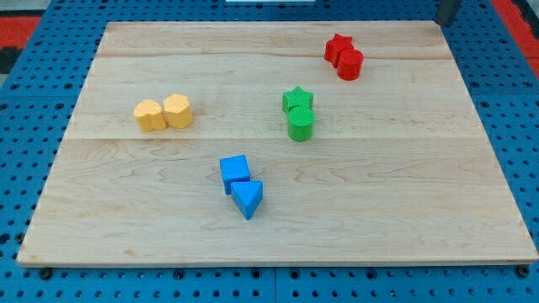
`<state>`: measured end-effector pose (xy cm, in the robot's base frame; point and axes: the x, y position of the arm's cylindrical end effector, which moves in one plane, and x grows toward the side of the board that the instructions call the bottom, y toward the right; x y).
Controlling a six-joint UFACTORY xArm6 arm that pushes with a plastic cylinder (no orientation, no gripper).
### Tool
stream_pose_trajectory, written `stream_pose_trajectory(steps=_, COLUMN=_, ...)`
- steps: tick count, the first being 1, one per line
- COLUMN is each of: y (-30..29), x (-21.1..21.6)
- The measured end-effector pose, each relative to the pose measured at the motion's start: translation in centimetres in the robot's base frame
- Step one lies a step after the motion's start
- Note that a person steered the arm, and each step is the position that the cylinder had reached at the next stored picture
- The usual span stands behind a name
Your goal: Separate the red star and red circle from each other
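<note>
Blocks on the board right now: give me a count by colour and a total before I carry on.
Red: 2, the red star and the red circle, touching.
Green: 2, the green star and the green circle.
Yellow: 2, the left yellow block and the right yellow block.
Blue: 2, the blue cube and the blue triangle.
Total: 8.

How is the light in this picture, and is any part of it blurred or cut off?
Camera view: soft, even light on the wooden board, no glare; blocks such as the red star and red circle look sharp with faint shadows; the dark rod at the view's top right is blurred and cropped.
</note>
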<state>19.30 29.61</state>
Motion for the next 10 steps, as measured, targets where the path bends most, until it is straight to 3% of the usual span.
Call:
stream_pose_trajectory(steps=1, y=0.0, x=1.4)
stream_pose_trajectory(steps=4, y=-13.6, x=14.4)
stream_pose_trajectory(steps=5, y=-17.2, x=13.5)
stream_pose_trajectory(steps=7, y=-16.7, x=12.6)
stream_pose_trajectory(steps=8, y=-13.1, x=12.6)
stream_pose_trajectory(steps=9, y=-14.9, x=10.3)
stream_pose_trajectory(steps=10, y=-21.9, x=10.1)
